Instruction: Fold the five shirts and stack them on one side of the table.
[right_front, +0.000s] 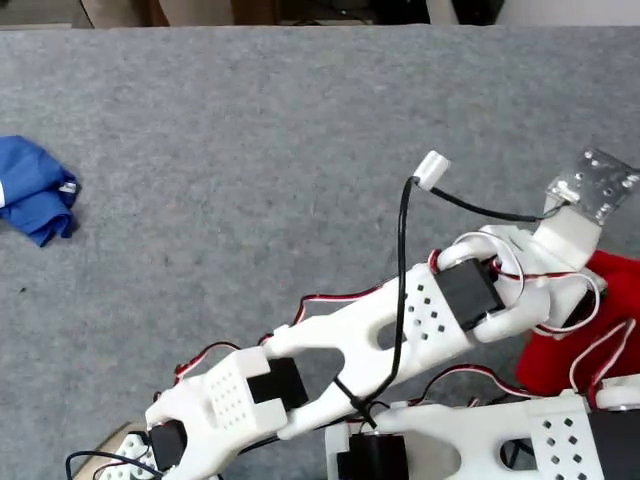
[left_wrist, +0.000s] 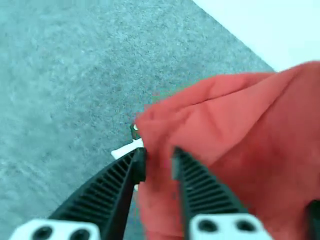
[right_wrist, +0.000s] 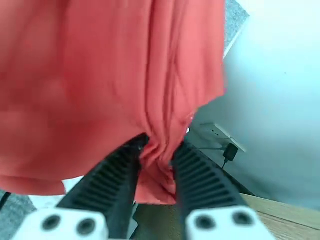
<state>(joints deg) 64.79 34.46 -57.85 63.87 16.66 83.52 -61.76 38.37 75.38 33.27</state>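
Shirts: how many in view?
2. Red shirt at the table's right edge, held by left gripper and right gripper; blue shirt bunched at its left edge. More may be hidden.

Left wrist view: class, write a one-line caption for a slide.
Left gripper pinching a fold of the red shirt over the grey table.

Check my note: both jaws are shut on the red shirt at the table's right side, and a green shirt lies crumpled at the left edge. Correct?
The crumpled shirt at the left edge is blue, not green; the high view shows it. Otherwise right: left gripper and right gripper have jaws shut on the red shirt at the right side of the table.
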